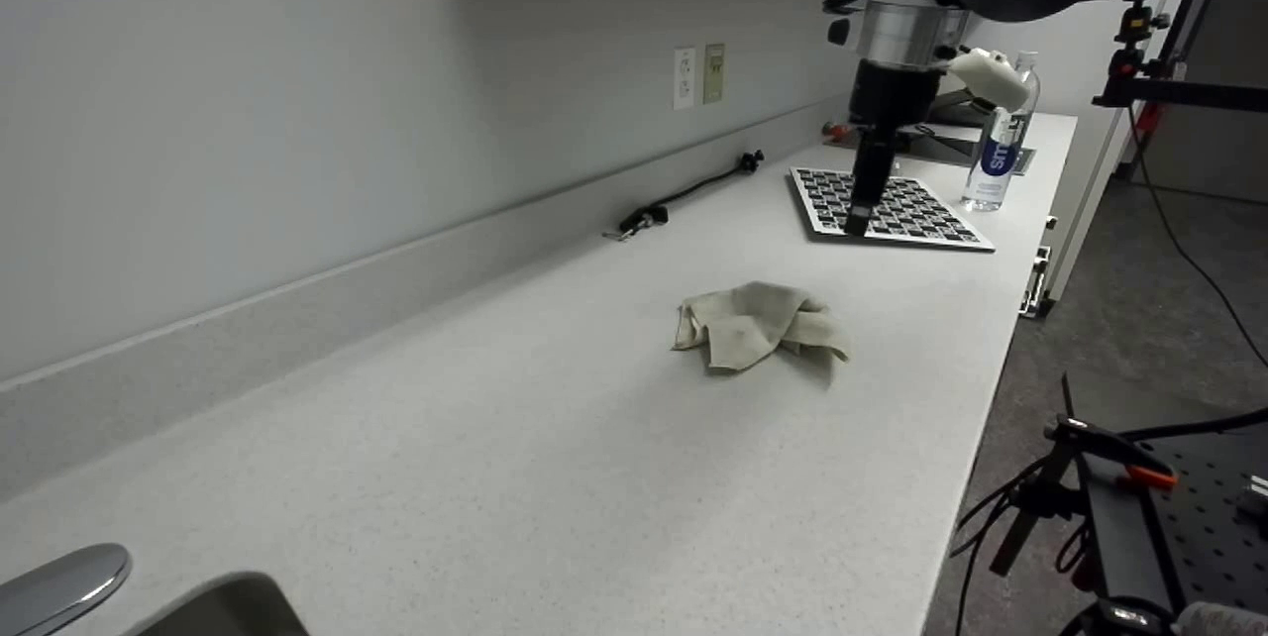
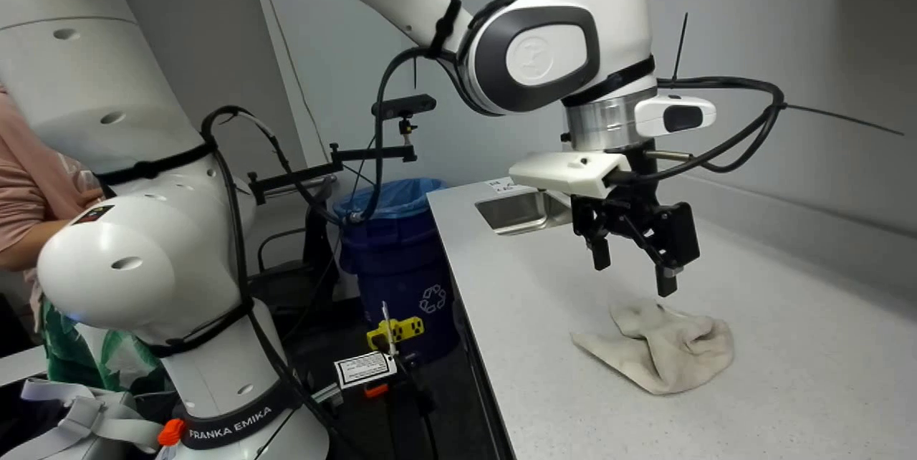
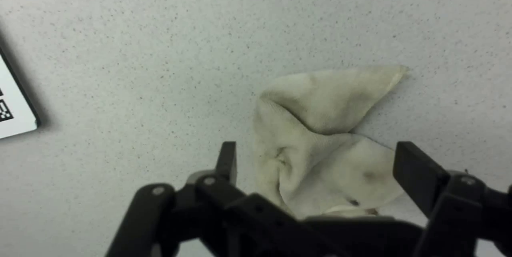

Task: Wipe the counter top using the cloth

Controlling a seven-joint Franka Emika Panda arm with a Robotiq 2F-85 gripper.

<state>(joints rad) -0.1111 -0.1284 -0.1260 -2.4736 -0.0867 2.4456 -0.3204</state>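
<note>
wrist view gives us the gripper [image 3: 317, 155] with its fingers [image 3: 416, 177] spread wide apart, holding nothing; between and ahead of them we see the cloth [image 3: 336, 109], beige and crumpled, lying on the speckled counter top [image 3: 152, 57]. one corner of the cloth runs out to a point, and we can pick out a small dark spot low on it. at the left edge of that view sits a corner of the checkered mat [image 3: 14, 113].

in an exterior view we make out the fingertips [image 2: 666, 282] above the counter top, apart from the cloth. in an exterior view we have the mat lying flat past the cloth, a water bottle [image 1: 999, 151] standing near it, and a black cable [image 1: 697, 188] near the backsplash [image 1: 396, 269]. a steel sink [image 2: 526, 211] is set into the counter top; in that same exterior view we see a blue bin [image 2: 394, 259] beside the counter top, and part of a person [image 2: 29, 195] in pink, partly hidden by the robot arm [image 2: 136, 252].
</note>
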